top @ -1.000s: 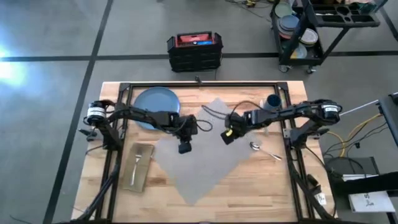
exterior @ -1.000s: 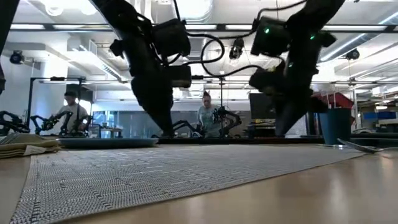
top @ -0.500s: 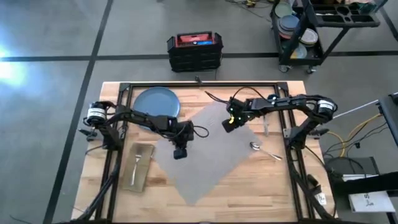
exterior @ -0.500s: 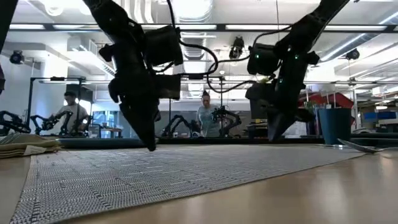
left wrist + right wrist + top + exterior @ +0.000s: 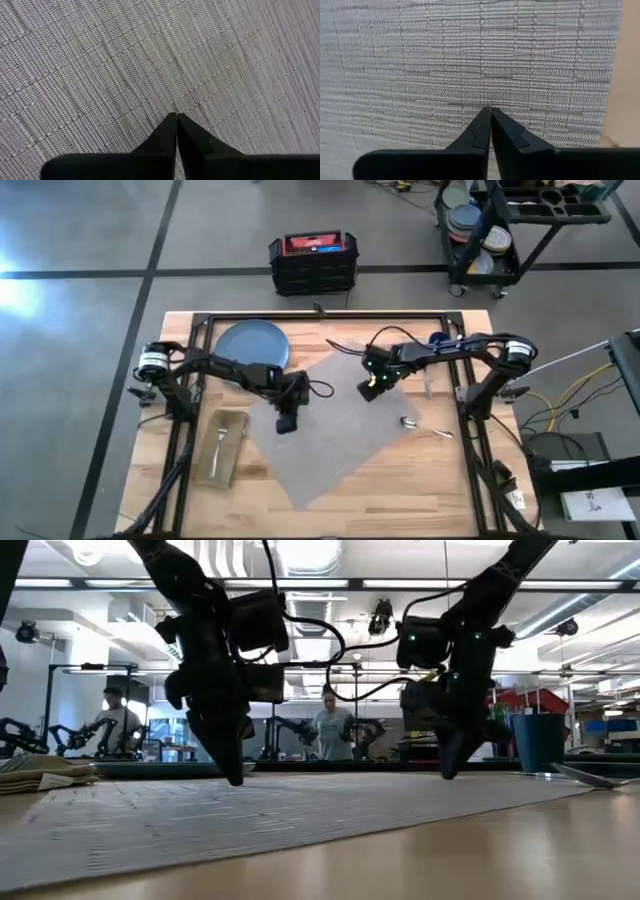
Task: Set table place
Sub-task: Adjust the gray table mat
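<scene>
Both grippers press their closed fingertips down onto the grey placemat (image 5: pixel 335 420), which lies skewed like a diamond at the middle of the table — the left gripper (image 5: pixel 284 425) near its left side, the right gripper (image 5: pixel 368 391) toward its far right side. Neither holds anything. The blue plate (image 5: pixel 250 343) sits at the far left, the napkin (image 5: pixel 222 446) with the fork (image 5: pixel 218 442) on it lies left of the mat, and the spoon (image 5: pixel 422 426) lies to its right.

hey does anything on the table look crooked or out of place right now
Yes: the placemat lies turned like a diamond, corners toward the table edges, not square. Both the left gripper and right gripper press shut fingertips onto it.
</scene>
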Available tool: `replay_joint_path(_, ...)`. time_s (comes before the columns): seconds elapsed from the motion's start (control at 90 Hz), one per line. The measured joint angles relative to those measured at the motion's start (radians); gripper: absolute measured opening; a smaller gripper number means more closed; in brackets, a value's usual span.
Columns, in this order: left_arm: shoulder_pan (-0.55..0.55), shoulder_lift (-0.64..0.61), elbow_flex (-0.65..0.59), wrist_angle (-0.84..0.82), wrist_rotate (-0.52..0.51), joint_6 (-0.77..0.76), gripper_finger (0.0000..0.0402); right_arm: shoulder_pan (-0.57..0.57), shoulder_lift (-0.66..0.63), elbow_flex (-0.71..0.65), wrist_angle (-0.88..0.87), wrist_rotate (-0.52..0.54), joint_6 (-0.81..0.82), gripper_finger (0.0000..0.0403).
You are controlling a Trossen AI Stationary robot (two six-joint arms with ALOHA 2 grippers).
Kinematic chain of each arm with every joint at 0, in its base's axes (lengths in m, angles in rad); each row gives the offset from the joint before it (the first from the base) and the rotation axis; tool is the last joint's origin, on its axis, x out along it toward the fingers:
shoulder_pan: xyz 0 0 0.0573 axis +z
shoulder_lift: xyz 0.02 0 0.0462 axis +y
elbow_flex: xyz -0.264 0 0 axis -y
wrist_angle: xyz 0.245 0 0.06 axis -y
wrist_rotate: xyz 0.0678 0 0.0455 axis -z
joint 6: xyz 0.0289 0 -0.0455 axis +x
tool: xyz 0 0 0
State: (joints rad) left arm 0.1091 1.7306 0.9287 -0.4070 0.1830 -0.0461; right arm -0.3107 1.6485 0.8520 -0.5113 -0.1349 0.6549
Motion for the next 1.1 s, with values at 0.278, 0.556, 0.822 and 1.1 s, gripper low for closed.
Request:
replay_joint_path(0.278, 0.059, -0.001, -0.001, -0.011, -0.008, 0.082, 0.0, 0.106, -0.017, -0.003, -0.046, 0.002, 0.075, 0.0)
replay_joint_path(0.556, 0.102, 0.0, 0.0, -0.01, -0.012, 0.093, 0.0, 0.238, -0.023, -0.004, -0.043, 0.003, 0.192, 0.0)
replay_joint_path(0.822, 0.104, -0.017, 0.003, 0.002, -0.046, 0.105, 0.0, 0.342, -0.05, -0.004, -0.035, 0.03, 0.311, 0.0)
replay_joint_path(1.1, 0.103, -0.056, 0.058, -0.002, -0.087, 0.108, 0.0, 0.359, -0.095, 0.025, -0.035, 0.101, 0.358, 0.0)
